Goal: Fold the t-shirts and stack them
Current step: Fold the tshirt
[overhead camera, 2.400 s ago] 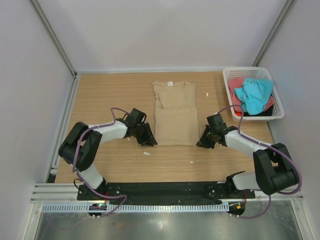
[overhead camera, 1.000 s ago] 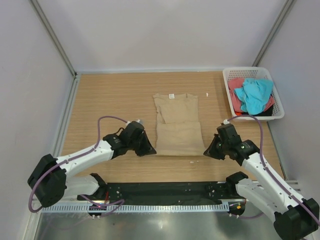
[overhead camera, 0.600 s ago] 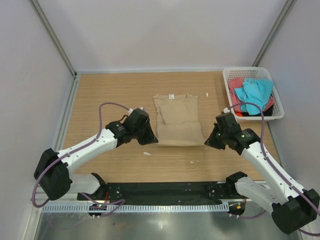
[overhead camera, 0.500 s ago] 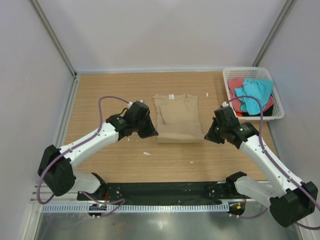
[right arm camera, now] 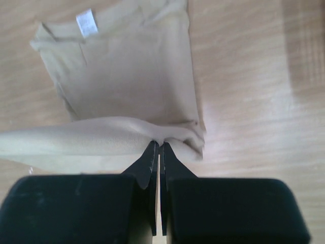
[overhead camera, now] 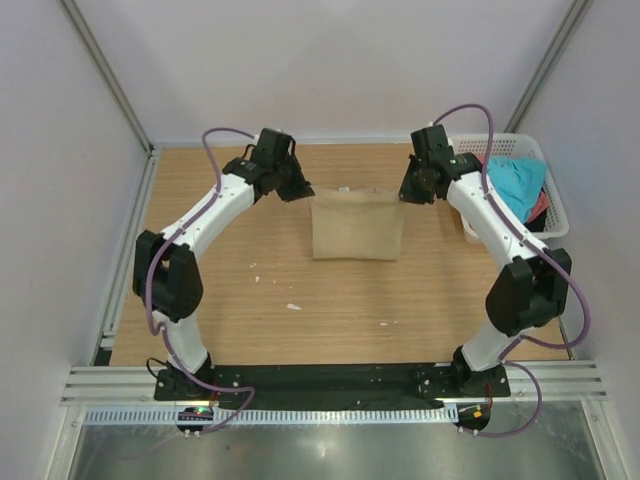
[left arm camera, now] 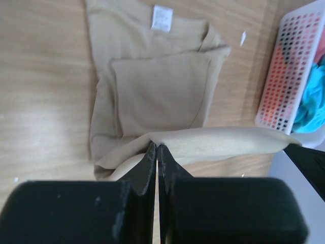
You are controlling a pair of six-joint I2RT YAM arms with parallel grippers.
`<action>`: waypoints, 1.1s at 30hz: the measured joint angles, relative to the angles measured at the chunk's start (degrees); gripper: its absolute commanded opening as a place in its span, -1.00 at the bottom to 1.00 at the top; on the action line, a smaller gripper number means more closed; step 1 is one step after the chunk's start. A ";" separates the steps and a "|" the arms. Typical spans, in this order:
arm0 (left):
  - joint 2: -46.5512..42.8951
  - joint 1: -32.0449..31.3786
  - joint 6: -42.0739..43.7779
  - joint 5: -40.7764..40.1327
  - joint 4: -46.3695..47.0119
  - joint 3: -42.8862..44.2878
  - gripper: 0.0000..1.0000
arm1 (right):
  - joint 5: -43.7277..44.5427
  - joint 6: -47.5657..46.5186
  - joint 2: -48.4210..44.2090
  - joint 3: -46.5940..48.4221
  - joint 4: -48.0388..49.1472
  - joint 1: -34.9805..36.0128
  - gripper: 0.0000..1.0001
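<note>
Gripping the lifted edge of the tan t-shirt (overhead camera: 356, 228) in tightly closed left and right jaws. From above, cannot see either pinched corner beneath the wrists.

The top camera looks steeply down from above and behind the arm bases, covering the whole table (overhead camera: 230, 300) to its far edge. The wrist cameras sit close behind the left gripper (left arm camera: 156, 146) and right gripper (right arm camera: 158, 144), facing down at the tan shirt (overhead camera: 356, 228). All three views share the tan shirt; top and left wrist share the basket (overhead camera: 515, 139).
</note>
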 measured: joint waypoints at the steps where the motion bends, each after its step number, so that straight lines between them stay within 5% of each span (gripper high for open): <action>1: 1.60 0.39 0.31 0.37 0.44 2.12 -1.00 | -0.24 -0.50 2.03 2.21 0.02 -0.87 -0.98; 13: 23.89 5.77 1.36 5.66 9.62 21.62 -1.00 | -6.88 -5.77 25.70 20.90 5.07 -7.13 -0.98; 24: 35.54 10.12 1.03 8.85 15.30 25.66 -0.94 | -10.88 -8.22 39.26 28.94 10.56 -7.45 -0.97; 26: 37.55 10.34 1.40 10.08 16.72 28.28 -0.83 | -10.86 -8.22 39.58 29.09 11.28 -7.48 -0.83; 29: 39.34 10.49 2.01 11.89 17.94 30.36 -0.65 | -10.88 -8.61 39.71 30.05 11.61 -7.74 -0.19; 33: 39.26 10.69 3.21 13.49 18.29 30.25 -0.45 | -12.07 -10.60 39.95 33.16 10.56 -8.13 0.09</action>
